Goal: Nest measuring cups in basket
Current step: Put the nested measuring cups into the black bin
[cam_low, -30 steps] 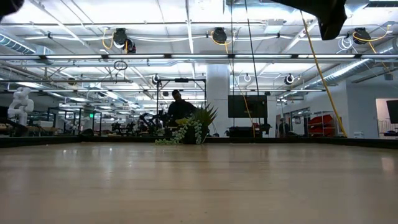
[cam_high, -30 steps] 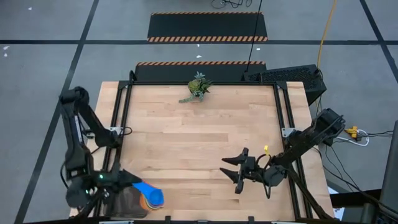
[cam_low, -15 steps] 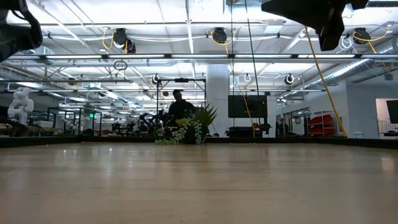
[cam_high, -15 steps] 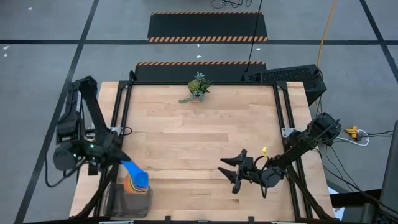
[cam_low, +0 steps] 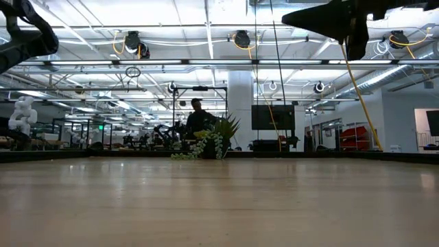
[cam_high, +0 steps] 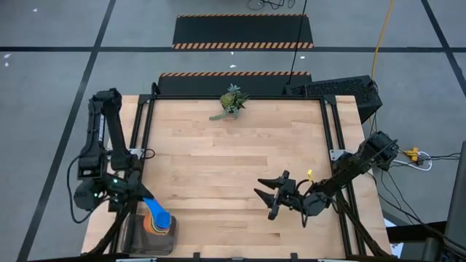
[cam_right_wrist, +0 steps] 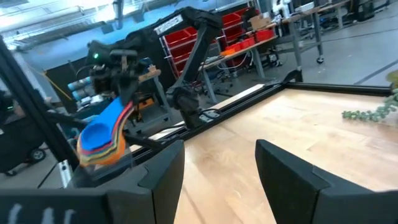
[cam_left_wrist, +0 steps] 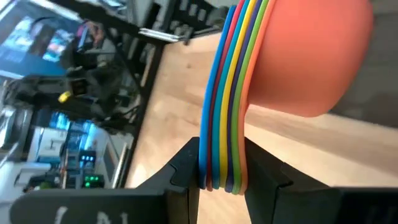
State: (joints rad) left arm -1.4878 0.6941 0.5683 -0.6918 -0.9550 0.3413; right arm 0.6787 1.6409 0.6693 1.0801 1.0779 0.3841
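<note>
The table (cam_high: 233, 167) bears no legible writing; a plant (cam_high: 230, 102) stands at its far edge. The basket (cam_high: 149, 236) sits at the near left corner. Above it, the left gripper (cam_high: 138, 198) clamps the stacked cups (cam_left_wrist: 249, 74) by their handles. The right gripper (cam_high: 271, 198) hovers, seemingly empty, fingers apart.

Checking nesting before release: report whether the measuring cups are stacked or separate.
Stacked: the measuring cups sit nested, handles pinched together by the left gripper.
</note>
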